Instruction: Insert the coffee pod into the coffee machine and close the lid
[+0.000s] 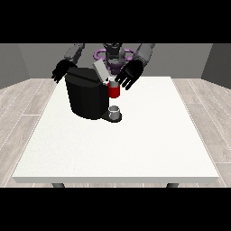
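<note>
A black coffee machine (85,97) stands on the white table (135,144) at the back left of centre. Its grey lid (101,71) is raised and tilted. A red pod holder (113,90) sits at the machine's front right, with a small pale pod top at its upper edge. Below it a grey cup (115,111) rests on the machine's base. The hand at the view's right (127,75) hovers just above and right of the red part, fingers spread. The hand at the view's left (62,70) hangs behind the machine's left top corner, fingers relaxed.
The table stretches wide in front of and to the right of the machine. Its front edge (117,179) runs across the lower part of the view. Wooden floor surrounds it.
</note>
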Available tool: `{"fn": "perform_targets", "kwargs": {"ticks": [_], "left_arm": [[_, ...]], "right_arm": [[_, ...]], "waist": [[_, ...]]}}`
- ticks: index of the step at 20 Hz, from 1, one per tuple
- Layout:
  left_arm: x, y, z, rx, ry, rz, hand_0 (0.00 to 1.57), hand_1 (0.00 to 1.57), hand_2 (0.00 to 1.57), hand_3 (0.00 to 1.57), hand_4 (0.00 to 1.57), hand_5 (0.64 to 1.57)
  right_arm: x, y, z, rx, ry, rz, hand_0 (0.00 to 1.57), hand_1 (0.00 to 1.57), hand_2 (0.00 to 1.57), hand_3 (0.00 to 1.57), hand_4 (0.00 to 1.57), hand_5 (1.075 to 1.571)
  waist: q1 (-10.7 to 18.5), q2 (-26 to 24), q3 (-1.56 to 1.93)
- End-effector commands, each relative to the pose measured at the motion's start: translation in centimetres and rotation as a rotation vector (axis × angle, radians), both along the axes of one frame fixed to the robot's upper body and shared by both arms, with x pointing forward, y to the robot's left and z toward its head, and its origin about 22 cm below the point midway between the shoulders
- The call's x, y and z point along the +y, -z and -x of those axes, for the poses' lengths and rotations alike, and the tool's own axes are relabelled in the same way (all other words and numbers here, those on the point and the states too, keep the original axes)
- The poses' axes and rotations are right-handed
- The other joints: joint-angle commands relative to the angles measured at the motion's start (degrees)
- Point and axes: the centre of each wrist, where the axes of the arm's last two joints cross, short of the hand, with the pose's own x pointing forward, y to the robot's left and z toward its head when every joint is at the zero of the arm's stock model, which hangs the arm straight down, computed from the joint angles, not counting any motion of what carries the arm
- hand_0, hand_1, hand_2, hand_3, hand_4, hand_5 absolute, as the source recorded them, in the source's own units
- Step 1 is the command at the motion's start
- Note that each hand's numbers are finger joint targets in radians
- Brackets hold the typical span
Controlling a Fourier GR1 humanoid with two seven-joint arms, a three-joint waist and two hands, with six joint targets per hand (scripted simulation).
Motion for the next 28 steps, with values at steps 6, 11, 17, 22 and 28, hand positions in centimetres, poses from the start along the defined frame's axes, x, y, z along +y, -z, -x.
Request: {"fn": "perform_targets", "kwargs": {"ticks": [6,11,17,22,28], "left_arm": [[0.1,2.3,0.2,0.057,0.038,-0.127,0.00,0.00,0.00,0.00,0.00,1.571],[-0.6,-0.8,0.0,0.059,0.036,-0.128,0.00,0.00,0.00,0.00,0.00,1.571],[-2.2,1.4,0.0,0.080,0.029,-0.114,0.00,0.00,0.00,0.00,0.00,1.571],[-2.1,3.5,0.3,0.152,0.070,-0.099,0.00,0.00,0.00,0.00,0.00,1.571],[-2.1,7.1,0.9,0.222,0.084,0.170,0.00,0.00,0.00,0.00,0.00,1.571]], "right_arm": [[-1.5,0.2,-0.1,-0.007,0.018,-0.007,0.00,0.00,0.00,0.00,0.42,1.571],[-1.2,1.7,0.1,0.029,0.014,0.018,0.00,0.00,0.00,0.00,0.35,1.571],[-1.2,2.3,0.5,0.053,0.027,-0.003,0.00,0.00,0.00,0.00,0.42,1.571],[-0.8,5.5,2.3,0.134,0.075,-0.023,0.00,0.00,0.00,0.00,0.38,1.571],[-4.4,7.9,4.0,0.157,0.129,-0.046,0.00,0.00,0.00,0.00,0.43,1.571]], "waist": [[0.71,0.38,-0.10],[1.02,-0.56,-0.09],[1.51,-4.19,-0.10],[4.87,-8.64,-0.10],[8.12,-12.98,-0.09]]}}
